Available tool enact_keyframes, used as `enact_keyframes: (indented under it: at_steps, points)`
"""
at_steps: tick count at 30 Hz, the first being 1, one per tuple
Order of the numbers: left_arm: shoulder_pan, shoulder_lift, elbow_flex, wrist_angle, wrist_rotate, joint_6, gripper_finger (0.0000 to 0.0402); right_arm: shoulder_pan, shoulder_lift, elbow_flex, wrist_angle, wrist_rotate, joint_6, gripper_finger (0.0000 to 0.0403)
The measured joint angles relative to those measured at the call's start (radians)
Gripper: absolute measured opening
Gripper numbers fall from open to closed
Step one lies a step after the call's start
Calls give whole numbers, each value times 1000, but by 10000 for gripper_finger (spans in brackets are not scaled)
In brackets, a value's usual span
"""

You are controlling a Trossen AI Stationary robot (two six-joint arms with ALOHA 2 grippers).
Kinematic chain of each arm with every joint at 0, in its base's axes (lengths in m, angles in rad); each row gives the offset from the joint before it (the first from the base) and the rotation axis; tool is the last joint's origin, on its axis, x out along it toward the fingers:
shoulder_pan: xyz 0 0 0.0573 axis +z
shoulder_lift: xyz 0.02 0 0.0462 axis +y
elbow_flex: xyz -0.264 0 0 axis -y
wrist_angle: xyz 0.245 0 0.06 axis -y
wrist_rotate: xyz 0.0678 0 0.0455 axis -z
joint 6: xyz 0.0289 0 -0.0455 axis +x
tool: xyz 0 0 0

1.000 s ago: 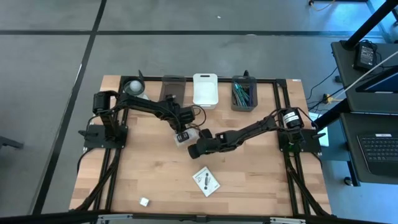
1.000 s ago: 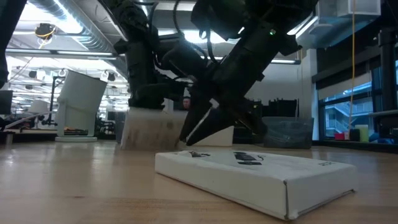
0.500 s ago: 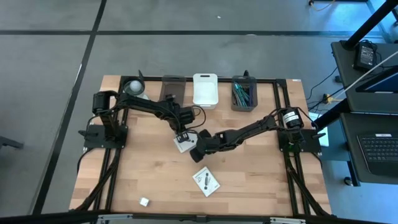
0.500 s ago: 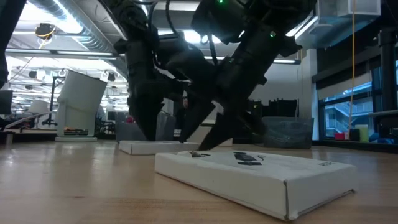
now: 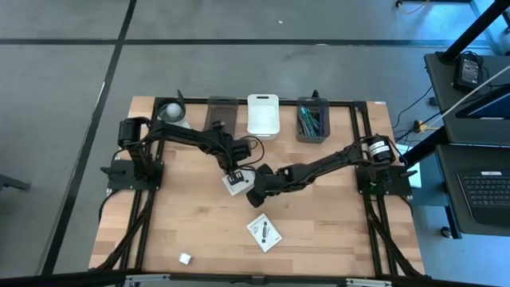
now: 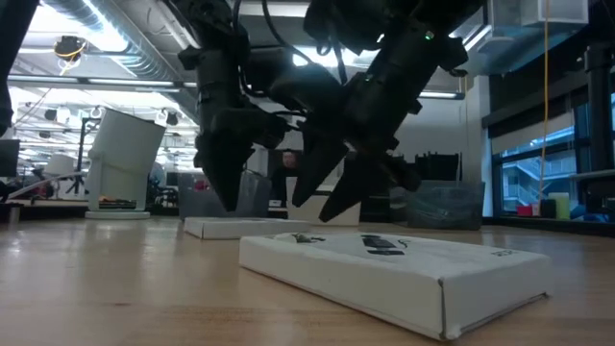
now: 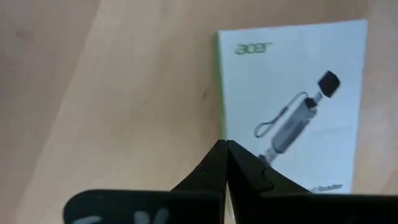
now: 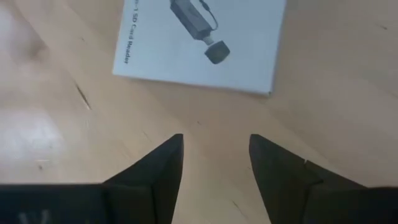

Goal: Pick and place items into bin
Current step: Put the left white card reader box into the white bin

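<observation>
A white square packet (image 5: 233,184) with a black picture lies flat on the wood near the table's middle, and shows in the left wrist view (image 7: 292,99) and the right wrist view (image 8: 199,43). My left gripper (image 5: 235,175) is shut and points down at the packet's edge (image 7: 220,118). My right gripper (image 5: 256,191) stands open just to the packet's right and near side, with nothing between its fingers (image 8: 214,149). A second white packet (image 5: 264,232) lies flat nearer the front. A tiny white cube (image 5: 185,258) sits by the near edge. My left gripper's shut fingertips (image 7: 225,146) stand over the packet's edge (image 7: 220,118), coming from above and pointing down. I cannot tell whether they touch it. The packet lies flat on the table.
Along the far edge stand a dark bin (image 5: 221,112), a white bin (image 5: 262,114) and a dark bin (image 5: 312,119) holding teal and grey ties. A white cup-like cylinder (image 5: 170,112) stands at the far left. Bare wood lies at the near left and near right.
My right gripper has opened and rolled about its own line. The packet, which stood on edge between the two grippers, has dropped flat onto the table. My left gripper has stayed shut over it.
</observation>
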Motion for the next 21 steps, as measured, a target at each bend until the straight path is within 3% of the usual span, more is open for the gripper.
enact_keyframes:
  at_steps: [14, 21]
  points:
    - [-38, 0, 0, 17, -68, -80, 2, 1, 0, 0, -14, 3, -29, 187]
    - [-38, 4, 0, 18, -82, -81, 3, 17, 0, 0, -25, 33, -227, 187]
